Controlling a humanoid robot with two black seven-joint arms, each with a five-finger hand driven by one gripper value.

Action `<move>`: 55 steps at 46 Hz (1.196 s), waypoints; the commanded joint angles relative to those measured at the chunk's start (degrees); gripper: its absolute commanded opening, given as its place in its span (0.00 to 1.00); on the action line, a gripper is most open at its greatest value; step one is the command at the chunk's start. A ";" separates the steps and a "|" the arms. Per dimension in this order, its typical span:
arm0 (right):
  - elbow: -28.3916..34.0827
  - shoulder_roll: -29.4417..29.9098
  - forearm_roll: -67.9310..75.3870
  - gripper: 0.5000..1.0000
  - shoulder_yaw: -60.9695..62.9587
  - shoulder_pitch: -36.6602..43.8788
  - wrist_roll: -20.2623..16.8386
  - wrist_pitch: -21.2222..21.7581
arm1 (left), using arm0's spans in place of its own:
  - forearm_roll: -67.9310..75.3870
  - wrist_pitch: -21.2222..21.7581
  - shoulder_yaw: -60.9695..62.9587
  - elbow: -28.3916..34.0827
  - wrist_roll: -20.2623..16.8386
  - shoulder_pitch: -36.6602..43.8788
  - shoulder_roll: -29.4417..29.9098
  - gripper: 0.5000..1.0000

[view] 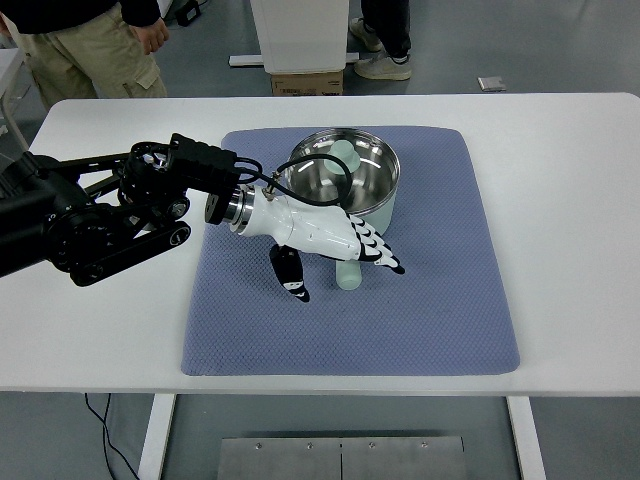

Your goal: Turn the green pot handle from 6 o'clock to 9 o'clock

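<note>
- The green pot (350, 180) stands on the far middle part of a blue-grey mat (440, 300), which lies on a white table (580, 200).
- The inside of the pot is shiny metal, and the outside wall is pale green.
- The pot handle (347, 272) points toward the near side — close to 6 o'clock — and its end sticks out below the hand.
- The left hand (320, 235) comes in from the left on a black arm (100, 210) and lies over the handle, just near of the pot.
- Its fingers (375, 248) reach across the top of the handle and the thumb (290, 272) hangs down on the left side; I cannot tell if they really grip it.
- At the far edge, behind the table, two persons stand — only legs (100, 55), shoes, hands and the lower edge of a dark top show.
</note>
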 commanded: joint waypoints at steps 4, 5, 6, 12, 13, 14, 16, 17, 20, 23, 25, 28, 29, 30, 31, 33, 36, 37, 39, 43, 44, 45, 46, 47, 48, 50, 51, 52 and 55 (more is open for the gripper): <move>0.00 0.00 0.00 1.00 0.00 0.00 0.00 0.00 | 3.45 -0.02 0.40 0.08 0.00 -0.44 -0.54 1.00; 0.00 0.00 0.00 1.00 0.00 0.00 0.00 0.00 | 3.71 0.07 0.49 0.08 0.00 -0.44 -0.54 1.00; 0.00 0.00 0.00 1.00 0.00 0.00 0.00 0.00 | 4.15 -0.01 0.49 0.08 0.00 -0.44 -0.54 1.00; 0.00 0.00 0.00 1.00 0.00 0.00 0.00 0.00 | 6.87 0.07 0.49 -0.01 0.00 -0.44 -0.54 1.00; 0.00 0.00 0.00 1.00 0.00 0.00 0.00 0.00 | 7.05 0.07 0.49 -0.01 0.00 -0.44 -0.54 1.00; 0.00 0.00 0.00 1.00 0.00 0.00 0.00 0.00 | 7.14 0.07 0.49 -0.01 0.00 -0.44 -0.54 1.00; 0.00 0.00 0.00 1.00 0.00 0.00 0.00 0.00 | 7.23 0.07 0.49 -0.01 0.00 -0.44 -0.54 1.00; 0.00 0.00 0.00 1.00 0.00 0.00 0.00 0.00 | 7.23 0.07 0.49 -0.01 0.00 -0.44 -0.45 1.00; 0.00 0.00 0.00 1.00 0.00 0.00 0.00 0.00 | 7.14 0.07 0.49 -0.01 0.00 -0.44 -0.36 1.00; 0.00 0.00 0.00 1.00 0.00 0.00 0.00 0.00 | 7.14 0.07 0.49 -0.01 0.00 -0.44 -0.27 1.00; 0.00 0.00 0.00 1.00 0.00 0.00 0.00 0.00 | 7.14 0.33 0.49 -0.01 0.00 -0.44 -0.19 1.00; 0.00 0.00 0.00 1.00 0.00 0.00 0.00 0.00 | 7.14 0.77 0.49 -0.01 0.00 -0.61 0.08 1.00; 0.00 0.00 0.00 1.00 0.00 0.00 0.00 0.00 | 7.14 0.86 0.49 -0.01 0.00 -0.70 0.16 1.00; 0.00 0.00 0.00 1.00 0.00 0.00 0.00 0.00 | 7.14 0.95 0.49 -0.10 0.00 -0.70 0.25 1.00; 0.00 0.00 0.00 1.00 0.00 0.00 -0.09 0.00 | 7.14 0.95 0.49 -0.10 0.00 -0.70 0.34 1.00; 0.00 0.00 0.00 1.00 0.00 0.00 0.00 0.00 | 7.14 0.95 0.49 -0.10 0.00 -0.79 0.43 1.00; 0.00 0.00 0.00 1.00 0.00 0.00 0.00 0.00 | 7.14 0.95 0.40 -0.18 0.00 -0.88 0.78 1.00; -0.09 0.00 0.00 1.00 0.00 0.00 0.00 0.00 | 7.14 0.95 0.40 -0.27 0.00 -0.96 1.13 1.00; 0.00 0.00 0.00 1.00 0.00 0.00 0.00 0.00 | 7.06 1.04 0.40 -0.45 0.00 -0.96 1.65 1.00; 0.00 0.00 0.00 1.00 -0.09 0.00 0.00 0.00 | 7.06 1.04 0.40 -0.62 0.00 -0.96 2.10 1.00; 0.00 0.00 0.00 1.00 0.00 0.00 0.00 0.00 | 7.05 1.04 0.40 -0.71 0.00 -0.96 2.10 1.00; 0.00 0.00 0.00 1.00 0.00 0.00 0.00 0.00 | 7.14 0.95 0.40 -0.71 0.00 -0.96 2.10 1.00; 0.00 0.00 0.00 1.00 0.00 0.00 0.00 0.00 | 7.06 0.95 0.40 -0.80 0.00 -0.96 2.10 1.00; 0.00 0.00 0.00 1.00 0.00 0.00 0.00 0.00 | 7.05 0.95 0.40 -0.80 0.00 -0.96 2.10 1.00; 0.00 0.00 0.00 1.00 -0.09 0.00 0.00 0.00 | 7.05 1.04 0.40 -0.89 0.00 -0.96 2.01 1.00; 0.00 0.00 0.00 1.00 0.00 0.00 0.00 0.00 | 6.88 1.04 0.40 -1.15 0.00 -0.96 1.84 1.00; 0.00 0.00 0.00 1.00 0.00 0.00 0.00 0.00 | 6.88 0.95 0.40 -1.32 0.00 -1.05 1.75 1.00; 0.00 0.00 0.00 1.00 0.00 0.00 0.00 0.00 | 6.88 1.04 0.40 -1.33 0.00 -1.14 1.66 1.00; 0.00 0.00 0.00 1.00 -0.09 0.00 0.00 0.00 | 6.88 0.95 0.40 -1.41 0.00 -1.23 1.31 1.00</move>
